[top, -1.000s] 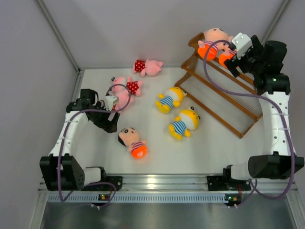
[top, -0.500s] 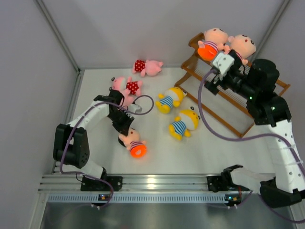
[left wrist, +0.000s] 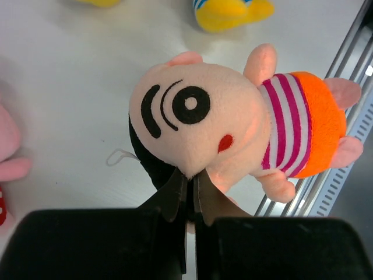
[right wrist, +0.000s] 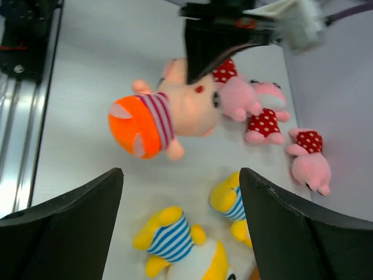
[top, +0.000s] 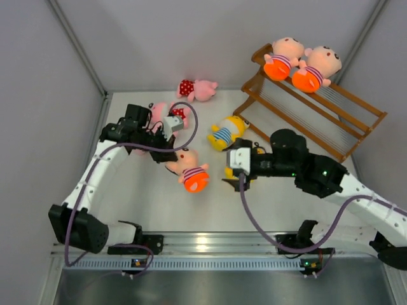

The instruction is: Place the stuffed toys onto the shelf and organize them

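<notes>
The peach-headed striped plush doll [left wrist: 233,125]: we pinch its head in the left gripper [left wrist: 189,179], body pointing away. The brown wooden shelf [top: 318,117] lies rightward, nearer our spread right gripper [right wrist: 180,175].

Three peach-headed dolls [top: 283,57] are showing, two at the far right corner, one near the middle; three pink polka-dot dolls [top: 197,89] are lying by the far edge; two yellow striped dolls [top: 224,132] are lying near the middle; one shelf [top: 305,114] is standing at the far right corner; two arms [top: 95,173] are standing at the near edge.
</notes>
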Controlling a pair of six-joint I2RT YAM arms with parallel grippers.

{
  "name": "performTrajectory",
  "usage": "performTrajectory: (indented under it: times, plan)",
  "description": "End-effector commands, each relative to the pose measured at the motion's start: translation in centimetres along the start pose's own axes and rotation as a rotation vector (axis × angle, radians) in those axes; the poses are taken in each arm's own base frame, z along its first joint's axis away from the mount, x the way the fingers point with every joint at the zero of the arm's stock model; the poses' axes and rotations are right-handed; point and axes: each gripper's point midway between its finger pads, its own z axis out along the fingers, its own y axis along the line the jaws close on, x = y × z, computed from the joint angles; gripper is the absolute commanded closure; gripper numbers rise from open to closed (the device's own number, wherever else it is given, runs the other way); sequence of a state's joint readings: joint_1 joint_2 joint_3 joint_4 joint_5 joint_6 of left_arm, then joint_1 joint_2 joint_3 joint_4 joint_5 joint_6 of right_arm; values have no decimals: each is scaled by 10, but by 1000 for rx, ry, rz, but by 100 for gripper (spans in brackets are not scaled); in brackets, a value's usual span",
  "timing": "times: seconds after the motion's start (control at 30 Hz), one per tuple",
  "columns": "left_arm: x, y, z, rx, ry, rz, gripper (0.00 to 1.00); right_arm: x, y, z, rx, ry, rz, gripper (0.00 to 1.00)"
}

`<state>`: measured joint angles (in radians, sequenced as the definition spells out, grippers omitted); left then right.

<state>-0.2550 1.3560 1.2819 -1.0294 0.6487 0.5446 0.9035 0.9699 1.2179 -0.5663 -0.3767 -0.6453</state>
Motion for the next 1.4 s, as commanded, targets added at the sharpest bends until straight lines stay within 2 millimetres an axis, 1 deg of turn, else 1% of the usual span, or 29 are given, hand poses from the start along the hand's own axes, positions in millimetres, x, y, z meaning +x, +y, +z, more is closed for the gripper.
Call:
performTrajectory:
  times: [0.0,0.03,0.07,0.13,0.27,0.37,0.4,0.5,0.53,0.57,0.6,0.67,0.7,0.73,0.77,0.8,0.83,0.9,0.93,0.97,1.0,1.03,1.07,1.1,1.13,1.17,1.2,1.27,1.37]
  plan:
    - [-34,-39,-33,63,-153,47,100,-18,21,24,-52,25,-99,19]
    - [-38,-44,-39,63,-177,61,100,-19,39,31,-116,42,-113,19]
    - [-39,-46,-41,64,-183,59,100,-22,44,36,-144,45,-124,19]
    - [-40,-52,-44,74,-196,66,100,-10,61,56,-207,96,-140,19]
    - [-40,-58,-50,78,-206,82,100,9,78,83,-271,153,-158,19]
    - [-42,-61,-51,89,-217,87,100,20,79,98,-268,194,-146,21]
    - [-43,-63,-52,97,-223,88,100,23,71,102,-224,213,-144,23]
    - [-47,-67,-55,111,-241,98,100,27,55,107,-125,259,-102,57]
    - [-49,-68,-57,110,-246,103,100,27,53,106,-116,273,-84,78]
    - [-50,-68,-57,106,-246,96,100,20,48,105,-108,274,-78,92]
    - [-50,-65,-58,88,-240,93,100,22,41,102,-75,307,-74,100]
    - [-51,-62,-61,61,-237,90,90,13,29,94,-31,325,-26,100]
    - [-51,-58,-61,41,-230,85,87,12,18,88,10,335,-14,100]
    - [-52,-56,-62,28,-229,83,76,12,15,83,17,347,-1,100]
    - [-56,-56,-66,14,-237,75,67,2,6,77,45,330,3,100]
    - [-56,-50,-68,-22,-227,63,61,1,-5,70,81,336,5,100]
    - [-59,-48,-71,-45,-230,59,46,-1,-11,64,102,341,0,100]
    - [-64,-38,-82,-130,-232,42,28,-7,-31,45,169,353,-11,100]
    - [-66,-35,-86,-162,-234,37,7,-18,-43,34,206,337,-14,100]
    - [-71,-34,-94,-194,-249,49,3,-21,-52,25,237,343,-19,100]
    - [-72,-32,-98,-217,-251,56,2,-14,-65,10,291,398,-24,100]
    - [-72,-28,-104,-259,-252,62,2,-15,-75,-2,331,415,-29,100]
    - [-73,-28,-108,-275,-257,70,2,-26,-89,-20,385,401,-23,100]
    - [-73,-28,-109,-283,-259,75,2,-25,-98,-35,425,423,-16,100]
    - [-72,-31,-112,-286,-267,86,2,-22,-115,-54,494,438,0,100]
    - [-69,-32,-110,-275,-263,84,2,-29,-127,-77,562,420,8,100]
    - [-68,-34,-109,-268,-262,85,2,-24,-143,-99,650,455,15,100]
    - [-63,-36,-105,-254,-257,83,2,-32,-158,-134,760,459,10,100]
    - [-57,-35,-100,-250,-240,74,2,-30,-181,-185,920,516,15,100]
